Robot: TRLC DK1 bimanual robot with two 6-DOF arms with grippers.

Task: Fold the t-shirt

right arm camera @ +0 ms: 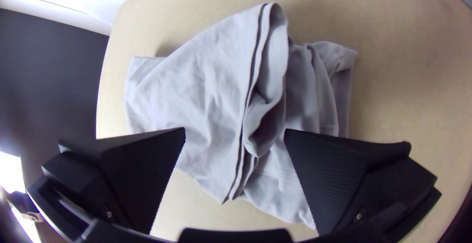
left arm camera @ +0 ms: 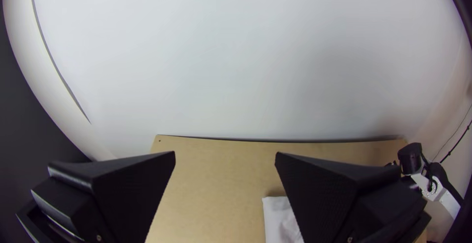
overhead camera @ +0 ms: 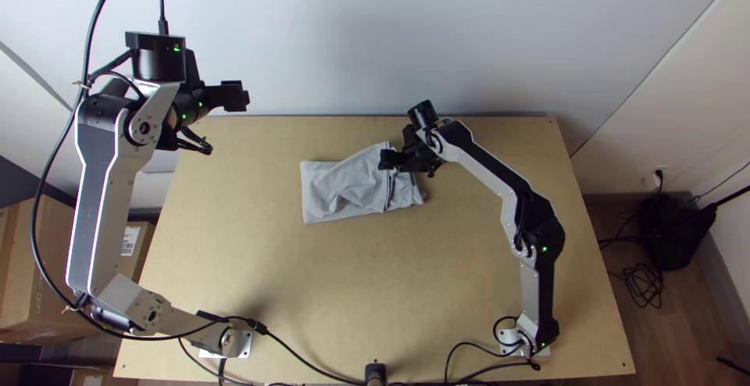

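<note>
In the top view the t-shirt (overhead camera: 336, 189) lies mid-table toward the far edge of the table (overhead camera: 351, 292), folded into a long strip, squarer at its left end and crumpled at its right. The right gripper (overhead camera: 386, 159) hangs over that rumpled end; the left gripper (overhead camera: 241, 97) is raised well apart, by the table's far left corner. The left wrist view has the left gripper's fingers spread with nothing between them. In the right wrist view the right gripper's fingers are also spread, above a raised, puckered fold where hemmed edges run side by side. The step in hand looks like tidying this fold: a good pinch would take the hemmed edges together, leave the layer beneath alone, and draw them out low and slowly. Closing too deep could bunch the under layer; catching one hem alone could skew the strip.
</note>
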